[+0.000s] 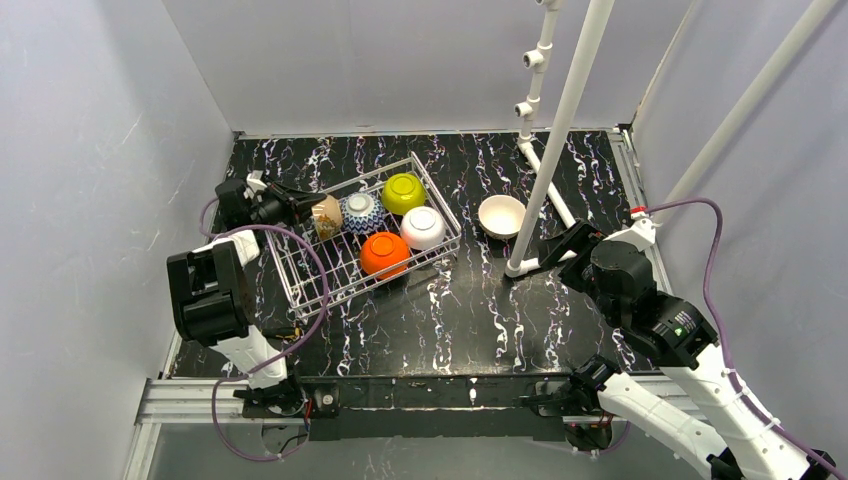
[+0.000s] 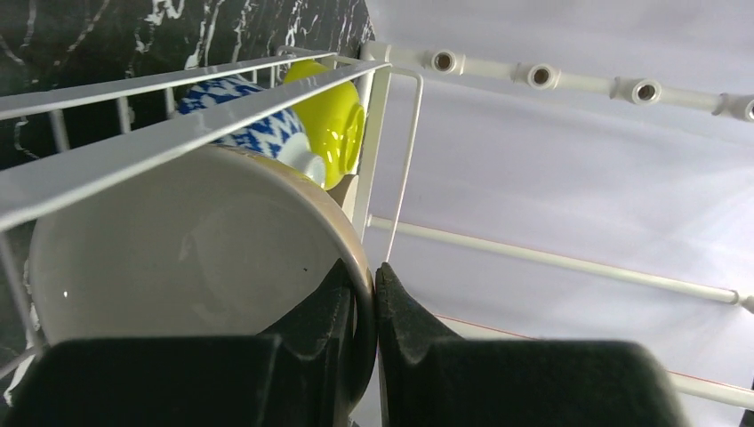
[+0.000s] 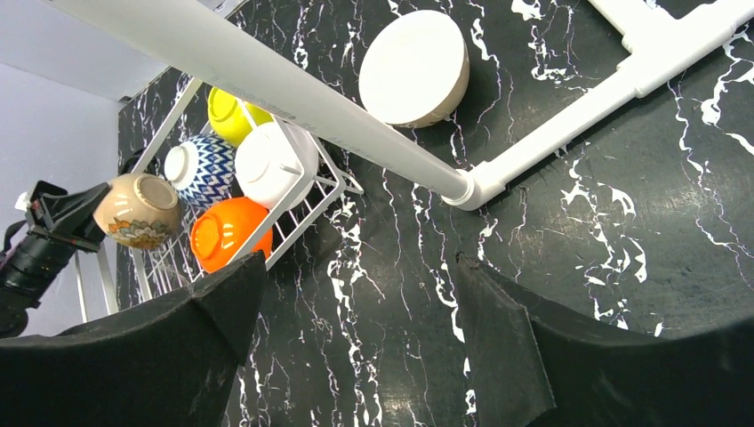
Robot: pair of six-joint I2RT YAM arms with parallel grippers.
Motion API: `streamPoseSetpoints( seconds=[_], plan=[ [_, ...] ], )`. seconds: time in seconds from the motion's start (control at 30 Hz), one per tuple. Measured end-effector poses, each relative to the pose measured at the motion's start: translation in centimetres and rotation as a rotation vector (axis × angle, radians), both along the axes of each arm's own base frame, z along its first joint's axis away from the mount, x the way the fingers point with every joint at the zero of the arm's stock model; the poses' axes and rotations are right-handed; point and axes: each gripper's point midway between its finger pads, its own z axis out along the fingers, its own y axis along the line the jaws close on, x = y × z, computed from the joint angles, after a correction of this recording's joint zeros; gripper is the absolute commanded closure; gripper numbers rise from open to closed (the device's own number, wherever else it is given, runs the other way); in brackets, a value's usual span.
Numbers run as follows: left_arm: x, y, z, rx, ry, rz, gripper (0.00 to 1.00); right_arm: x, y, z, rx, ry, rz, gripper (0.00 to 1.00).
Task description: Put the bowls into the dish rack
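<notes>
A small green label (image 1: 683, 322) on the right arm was too small to read. The table (image 1: 430, 320) was black with white marble veins, walled in pale grey, with a white pipe frame (image 1: 560, 130) standing on it. The left gripper (image 2: 373, 271) was pinched shut on the rim of a tan bowl (image 1: 326, 216), tipped on its side at the left of the dish rack (image 1: 318, 272), just beside the blue-white bowl (image 1: 361, 212). The yellow-green bowl (image 1: 403, 192), white bowl (image 1: 423, 227) and orange bowl (image 1: 384, 253) lay in the rack. A second tan bowl (image 1: 501, 216) sat upright on the table. Only the left wrist view showed the held bowl's white inside; the right wrist view showed its flowered outside. The right gripper (image 3: 357, 267) gaped wide, empty.
</notes>
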Motion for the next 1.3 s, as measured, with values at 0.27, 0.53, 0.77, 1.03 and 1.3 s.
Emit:
streamPoseSetpoints(
  seconds=[0.27,0.53,0.77,1.03,1.3],
  plan=[
    [-0.3,0.4,-0.7,-0.038,-0.015,0.028,1.0,0.0,0.0,-0.1,-0.003,0.002,-0.001,0.14],
    [-0.5,0.8,-1.0,-0.044,-0.032,0.046,0.98,0.0,-0.1,-0.1,-0.004,0.003,-0.001,0.14],
    [-1.6,1.5,-1.0,-0.036,-0.065,0.054,0.85,0.0,-0.2,-0.1,-0.008,0.002,-0.008,0.14],
    [-2.3,2.8,-1.0,-0.027,-0.066,0.081,0.77,-0.1,-0.3,-0.4,-0.017,0.013,-0.008,0.14],
    [-3.1,3.3,-1.5,0.004,-0.04,0.084,0.75,-0.2,-0.3,-0.4,-0.016,0.013,-0.008,0.14]
  ],
)
